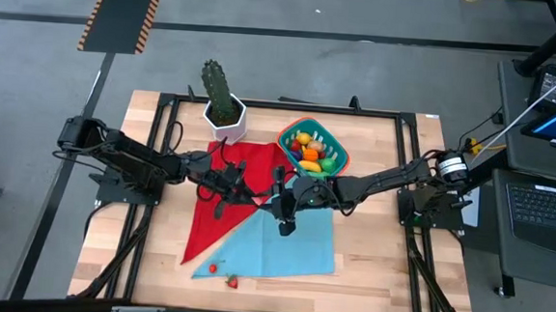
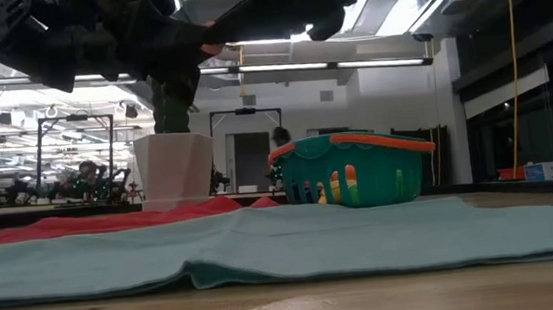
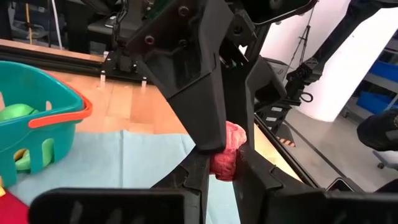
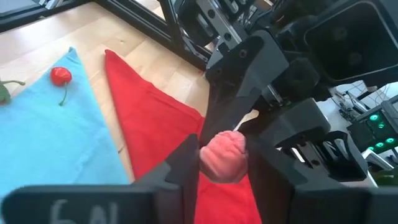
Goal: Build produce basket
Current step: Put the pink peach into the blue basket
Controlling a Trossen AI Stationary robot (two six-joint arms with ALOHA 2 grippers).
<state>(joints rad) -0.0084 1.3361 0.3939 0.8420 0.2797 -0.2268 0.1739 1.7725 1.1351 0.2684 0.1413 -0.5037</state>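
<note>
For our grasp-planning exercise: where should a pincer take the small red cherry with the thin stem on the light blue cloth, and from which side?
Grip the small red cherry across its round body, coming straight down from above. It lies loose on the flat light blue cloth, and its thin stem trails sideways, probably too slender to hold.

We count two cloths, one red cloth [image 1: 230,187] and one blue cloth [image 1: 282,243], one basket [image 1: 312,147], one cactus pot [image 1: 225,112], and two red berries [image 1: 233,282] loose.
</note>
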